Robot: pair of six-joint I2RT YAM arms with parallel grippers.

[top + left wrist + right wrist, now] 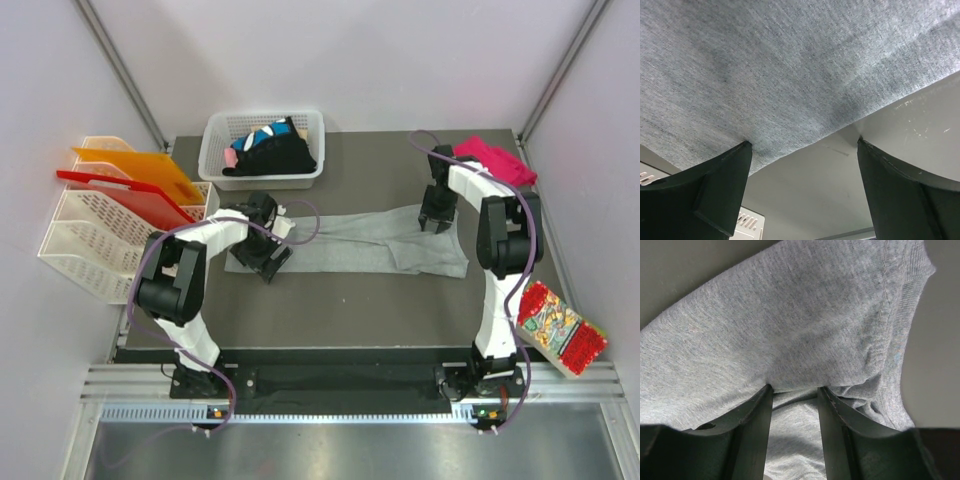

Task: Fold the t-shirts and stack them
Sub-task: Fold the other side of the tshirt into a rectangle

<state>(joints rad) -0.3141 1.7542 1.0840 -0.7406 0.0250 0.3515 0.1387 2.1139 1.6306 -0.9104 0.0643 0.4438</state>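
Grey t-shirt (350, 245) is spread across the middle of the bench (350, 310). A fold near its right end is under the part-open right gripper (437, 224). The left gripper (268, 262) is held wide open at its left end. A pink t-shirt (495, 160) is bunched at the far right corner.

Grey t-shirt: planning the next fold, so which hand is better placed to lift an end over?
Right, probably. The right hand seems part open on the grey t-shirt near a seamed edge; the left hand stands open over the opposite edge, holding nothing.
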